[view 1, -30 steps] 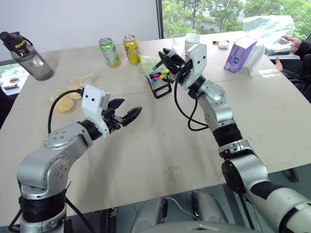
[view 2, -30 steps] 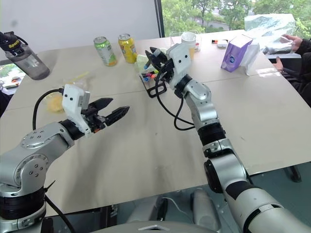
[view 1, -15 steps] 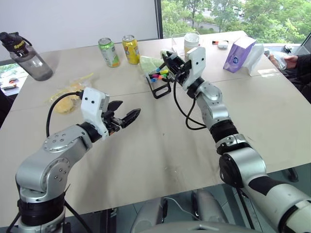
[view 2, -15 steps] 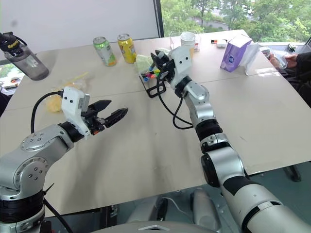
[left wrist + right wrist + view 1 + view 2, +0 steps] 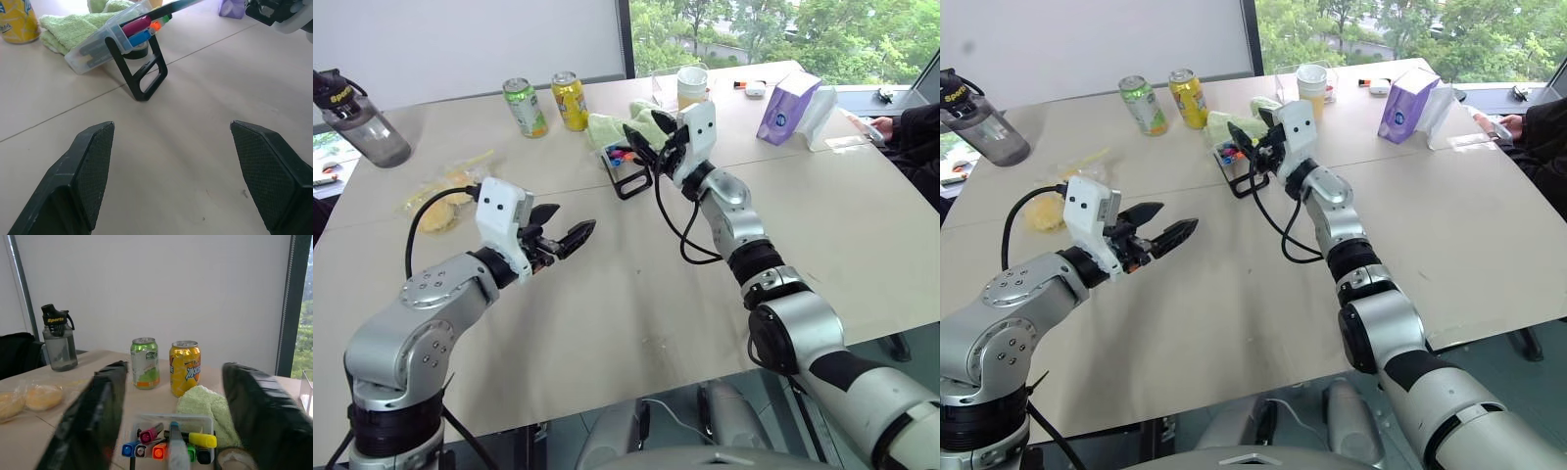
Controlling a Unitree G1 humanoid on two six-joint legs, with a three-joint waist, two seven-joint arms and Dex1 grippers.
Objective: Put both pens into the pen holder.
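The left gripper [image 5: 564, 235] hovers over the near-left counter [image 5: 636, 294], jaws apart, holding nothing. Farther right, the holder [image 5: 626, 166] stands with pens [image 5: 173, 450] in it. The right gripper [image 5: 651, 142] hangs just above it – jaws wide, touching nothing. Best to lift straight away – no brushing the holder's rim.

Black pen holder [image 5: 142, 78] tilted on table; pens [image 5: 176, 450] inside.

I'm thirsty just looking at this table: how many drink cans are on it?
2. A green aluminium can and a yellow aluminium can stand side by side at the table's far edge, behind the pen holder. None looks hidden.
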